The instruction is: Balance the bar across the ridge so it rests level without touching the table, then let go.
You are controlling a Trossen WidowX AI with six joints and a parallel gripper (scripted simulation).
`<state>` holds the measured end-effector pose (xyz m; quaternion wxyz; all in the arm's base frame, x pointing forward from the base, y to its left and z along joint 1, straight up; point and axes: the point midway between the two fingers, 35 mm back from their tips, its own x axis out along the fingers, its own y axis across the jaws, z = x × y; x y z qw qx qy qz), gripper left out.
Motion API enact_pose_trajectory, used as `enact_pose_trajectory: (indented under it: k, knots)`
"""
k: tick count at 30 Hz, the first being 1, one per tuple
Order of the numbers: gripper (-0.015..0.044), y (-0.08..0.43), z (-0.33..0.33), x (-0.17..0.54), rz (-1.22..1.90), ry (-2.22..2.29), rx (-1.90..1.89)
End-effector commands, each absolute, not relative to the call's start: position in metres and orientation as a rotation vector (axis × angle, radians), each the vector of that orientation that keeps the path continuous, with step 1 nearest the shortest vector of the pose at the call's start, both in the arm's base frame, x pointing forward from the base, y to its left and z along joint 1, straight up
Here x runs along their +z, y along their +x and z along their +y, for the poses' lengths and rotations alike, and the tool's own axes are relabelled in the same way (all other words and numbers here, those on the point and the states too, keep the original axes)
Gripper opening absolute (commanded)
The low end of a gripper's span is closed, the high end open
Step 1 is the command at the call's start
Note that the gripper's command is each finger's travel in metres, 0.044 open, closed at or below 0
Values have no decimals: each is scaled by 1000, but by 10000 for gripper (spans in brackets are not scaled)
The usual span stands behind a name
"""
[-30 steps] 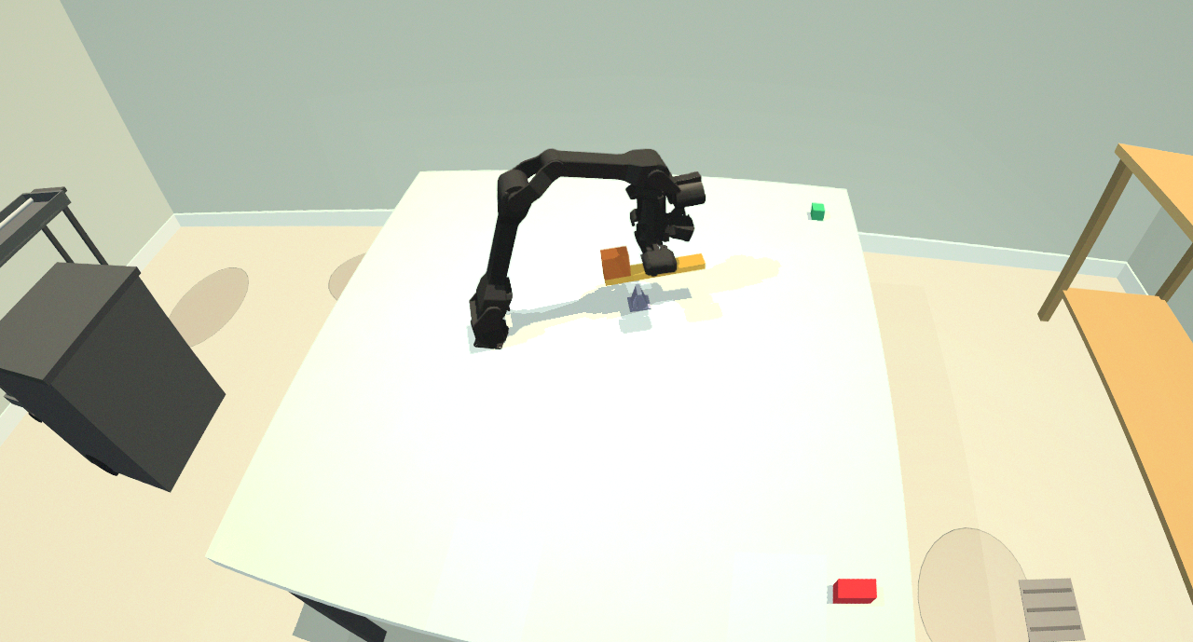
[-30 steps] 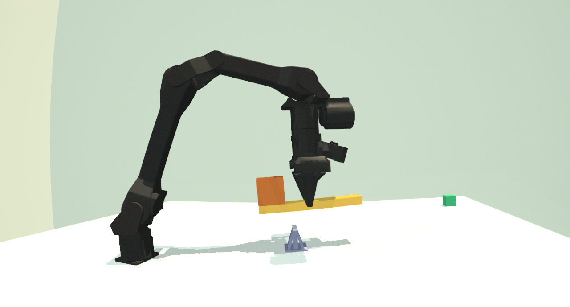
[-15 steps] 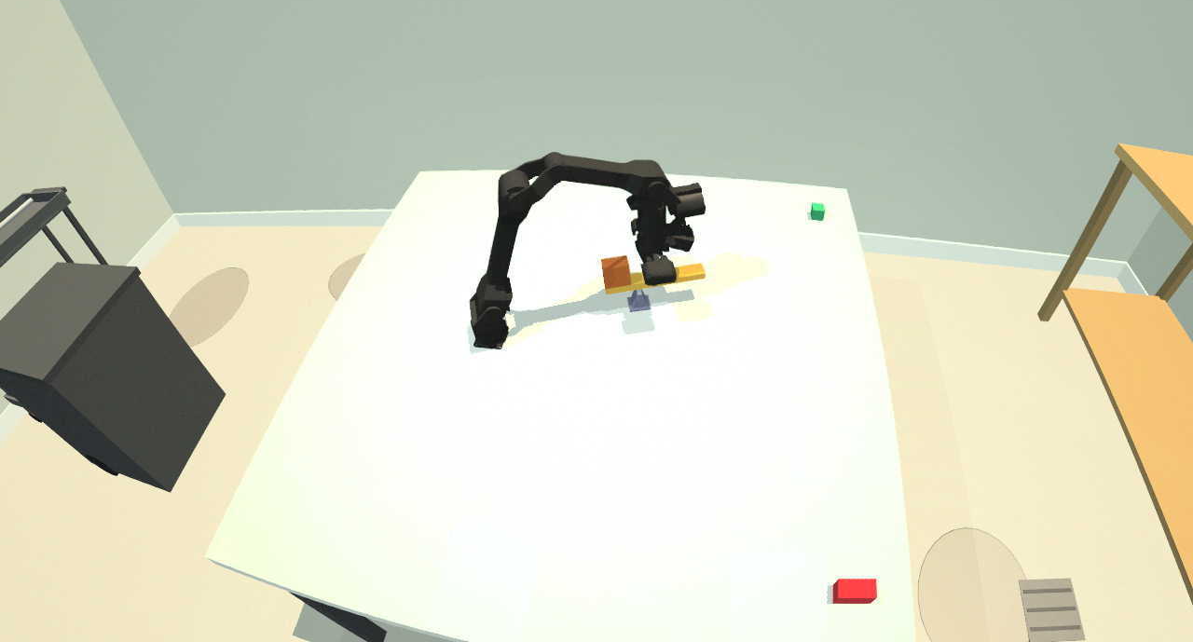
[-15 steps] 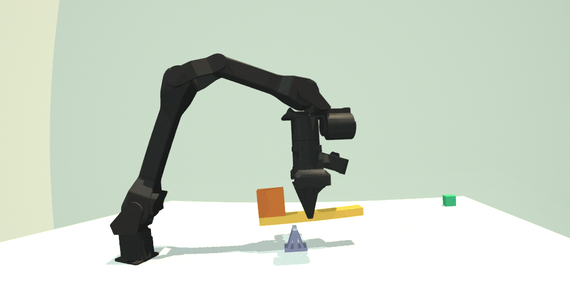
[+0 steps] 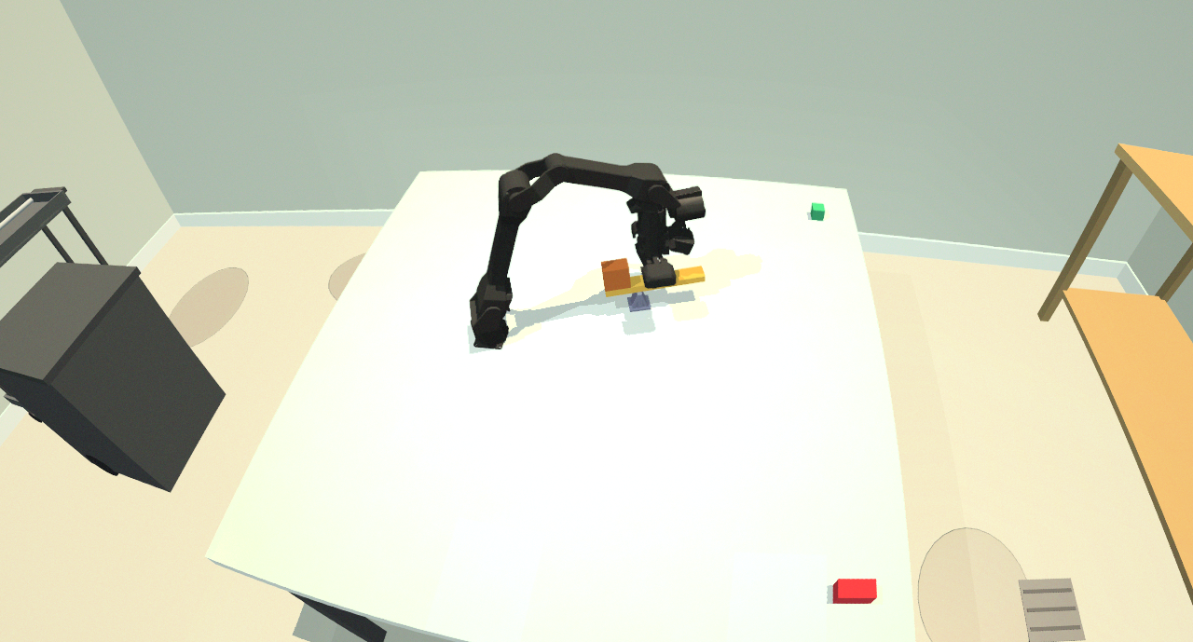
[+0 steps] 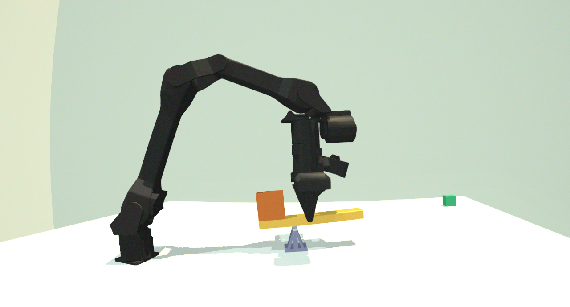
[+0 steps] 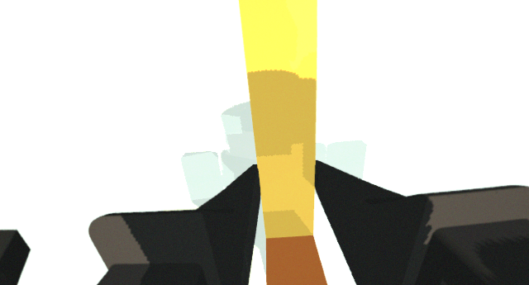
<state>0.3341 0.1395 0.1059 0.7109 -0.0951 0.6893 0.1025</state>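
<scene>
A yellow bar (image 5: 692, 275) (image 6: 346, 215) (image 7: 281, 111) carries an orange block (image 5: 615, 274) (image 6: 270, 205) (image 7: 294, 262) on its left end in the top and exterior views. My gripper (image 6: 310, 218) (image 7: 285, 168) is shut on the bar, to the right of the block, and holds it off the table. The bar is tilted in the exterior view, block end lower and bare end higher. The small blue-grey ridge (image 5: 638, 303) (image 6: 295, 242) stands under the bar, between the block and the fingers. Its top is right at the bar's underside; whether they touch is unclear. The wrist view does not show the ridge.
The white table (image 5: 583, 455) (image 6: 223, 281) carries a green cube (image 5: 817, 211) (image 6: 449, 200) at the far right corner and a red block (image 5: 855, 591) near the front right corner. The arm's base (image 5: 489, 325) (image 6: 136, 245) stands left of the ridge.
</scene>
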Motion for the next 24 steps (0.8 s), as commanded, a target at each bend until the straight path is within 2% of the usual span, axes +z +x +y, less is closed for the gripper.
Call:
enact_pose_trajectory:
  k: [1,24]
  knots:
    - [0,335,139,106,1525,-209,224]
    - [0,335,139,104,1525,-209,224]
